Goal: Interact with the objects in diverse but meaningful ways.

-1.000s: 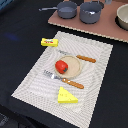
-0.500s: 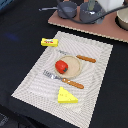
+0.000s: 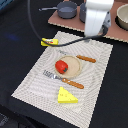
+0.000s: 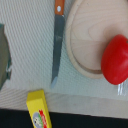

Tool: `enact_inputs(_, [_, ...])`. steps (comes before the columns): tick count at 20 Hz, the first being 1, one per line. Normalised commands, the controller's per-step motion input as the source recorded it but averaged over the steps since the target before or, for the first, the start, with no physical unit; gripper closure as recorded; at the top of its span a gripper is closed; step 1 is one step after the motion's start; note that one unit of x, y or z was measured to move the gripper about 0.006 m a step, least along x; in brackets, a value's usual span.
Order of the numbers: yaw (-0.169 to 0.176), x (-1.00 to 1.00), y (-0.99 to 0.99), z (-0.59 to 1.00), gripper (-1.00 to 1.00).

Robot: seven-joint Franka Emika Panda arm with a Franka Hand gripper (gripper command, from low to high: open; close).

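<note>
Lettering on the yellow block's [image 4: 40, 109] red label is too blurred to read. One tomato [image 3: 61, 66] sits on the round board [image 3: 75, 62], one cheese wedge [image 3: 66, 95] lies nearby. Finger state of the gripper [image 3: 96, 30]: cannot tell.

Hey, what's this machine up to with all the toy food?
A robot arm hangs above a striped placemat and holds nothing that these views show. On the mat, a red tomato rests at the edge of a round wooden plate, with a knife beside the plate. A yellow cheese wedge and a yellow block lie untouched.
</note>
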Motion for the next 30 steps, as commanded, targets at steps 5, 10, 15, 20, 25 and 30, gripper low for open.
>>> enact_inputs(5, [-0.092,-0.47,-0.61,-0.36,-1.0])
enact_inputs(10, [-0.09,-0.59,-0.51,-0.26,-1.0])
enact_inputs(15, [-0.084,-0.69,-0.08,-0.04,-1.0])
enact_inputs(20, [-0.089,-0.56,0.0,-0.06,-1.0])
enact_inputs(25, [-0.071,-0.45,0.11,-0.19,-1.0])
enact_inputs(30, [-0.06,-0.43,0.06,-0.32,-1.0])
